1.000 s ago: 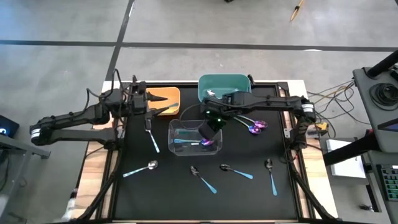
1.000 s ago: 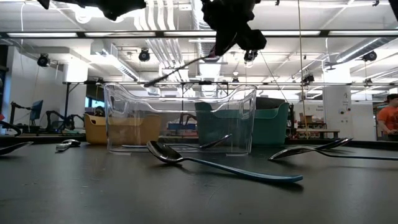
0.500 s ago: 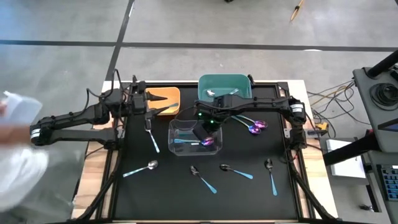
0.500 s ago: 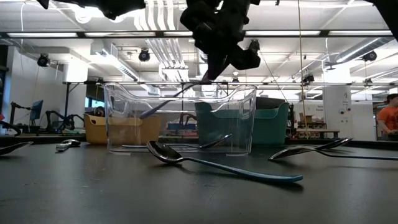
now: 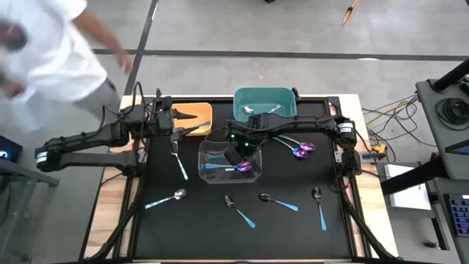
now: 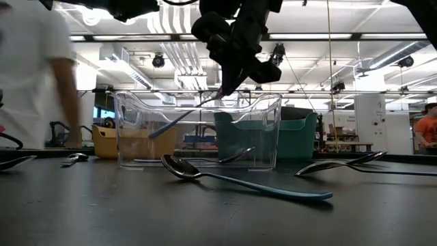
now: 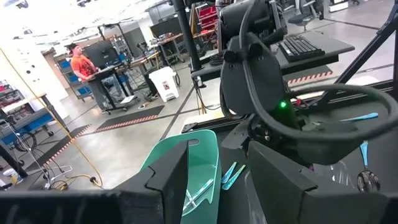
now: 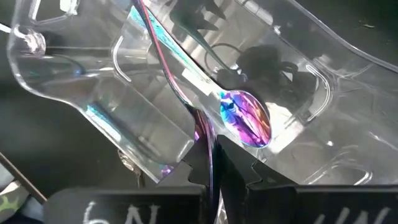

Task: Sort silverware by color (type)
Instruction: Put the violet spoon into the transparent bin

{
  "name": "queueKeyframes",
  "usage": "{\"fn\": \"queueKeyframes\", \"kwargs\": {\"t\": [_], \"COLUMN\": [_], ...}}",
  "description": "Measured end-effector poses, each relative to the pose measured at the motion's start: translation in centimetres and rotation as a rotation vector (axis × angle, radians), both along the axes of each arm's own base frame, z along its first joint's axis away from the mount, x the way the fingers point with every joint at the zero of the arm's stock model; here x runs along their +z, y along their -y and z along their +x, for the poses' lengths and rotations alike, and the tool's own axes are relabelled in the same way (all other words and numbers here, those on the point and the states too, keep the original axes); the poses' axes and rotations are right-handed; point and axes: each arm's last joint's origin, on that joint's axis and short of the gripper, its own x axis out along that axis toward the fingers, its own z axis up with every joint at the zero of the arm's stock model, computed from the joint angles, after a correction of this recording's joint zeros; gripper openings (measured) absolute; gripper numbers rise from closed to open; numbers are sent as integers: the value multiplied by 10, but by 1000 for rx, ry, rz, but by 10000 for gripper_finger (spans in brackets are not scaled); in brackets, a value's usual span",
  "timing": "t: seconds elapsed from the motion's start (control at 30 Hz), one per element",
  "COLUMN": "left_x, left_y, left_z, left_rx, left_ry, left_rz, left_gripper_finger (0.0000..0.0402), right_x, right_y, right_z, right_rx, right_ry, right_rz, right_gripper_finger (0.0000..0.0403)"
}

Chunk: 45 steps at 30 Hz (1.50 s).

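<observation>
One wrist view shows iridescent spoon (image 8: 244,116).

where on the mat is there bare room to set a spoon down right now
Free: the black mat's whole near strip below the loose spoons, and the right stretch between the purple spoons and the black spoon. Crowded: the middle, where the right pincer hangs over the clear bin, and the back left around the left pincer and orange bin.

The high view looks straight down on the whole black table top (image 5: 293,227); the low view sits at its surface, facing the room. Both share the clear plastic bin (image 5: 229,162), seen very close by the right wrist view; the left wrist view faces the teal plastic bin (image 7: 186,171)
</observation>
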Motion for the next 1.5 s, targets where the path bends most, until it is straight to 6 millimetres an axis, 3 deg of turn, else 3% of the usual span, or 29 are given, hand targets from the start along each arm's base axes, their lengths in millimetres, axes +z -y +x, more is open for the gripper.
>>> {"fn": "queueKeyframes", "kwargs": {"t": [0.67, 1.5], "left_x": [0, 4], "left_y": [0, 3], "left_z": [-1, -9], "left_rx": [0, -1], "left_ry": [-3, 17], "left_rz": [11, 20], "left_gripper_finger": [150, 150], "right_x": [-12, -12], "right_y": [2, 2], "right_z": [8, 9], "right_rx": [-2, -10], "right_ry": [5, 9], "right_rz": [-1, -30], "right_gripper_finger": [9, 9]}}
